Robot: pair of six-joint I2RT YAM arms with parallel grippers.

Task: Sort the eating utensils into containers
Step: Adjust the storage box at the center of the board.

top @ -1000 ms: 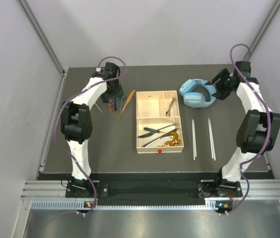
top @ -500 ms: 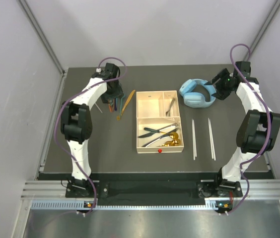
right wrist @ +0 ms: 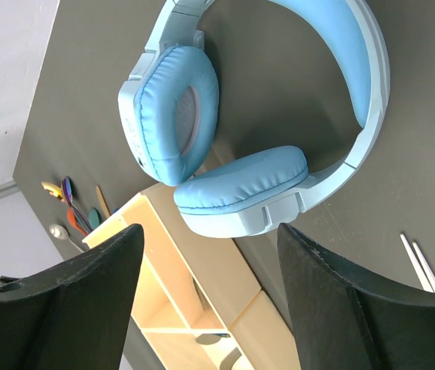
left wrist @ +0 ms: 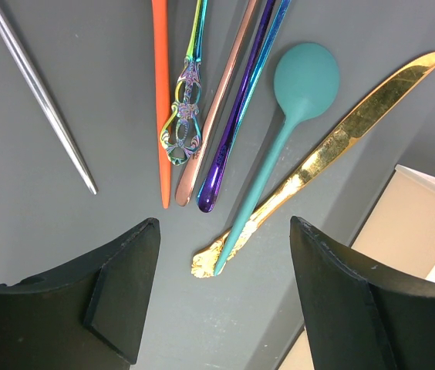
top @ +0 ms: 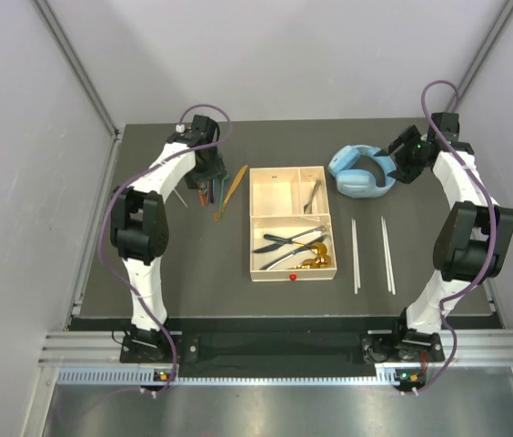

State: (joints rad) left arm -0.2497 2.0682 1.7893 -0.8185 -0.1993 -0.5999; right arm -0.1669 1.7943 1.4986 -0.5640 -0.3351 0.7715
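Note:
The cream tray lies mid-table. Its large section holds dark-and-silver knives and forks and gold spoons; one small section holds another utensil. Four pale chopsticks lie right of it. My left gripper hangs open over a loose bunch left of the tray: teal spoon, gold knife, orange handle, purple handle and a silver stick. Nothing sits between its fingertips. My right gripper is open above the headphones, holding nothing.
Light-blue over-ear headphones rest at the back right, close to the tray's corner. The tray's edge lies just right of the left gripper. Grey walls stand around the dark table.

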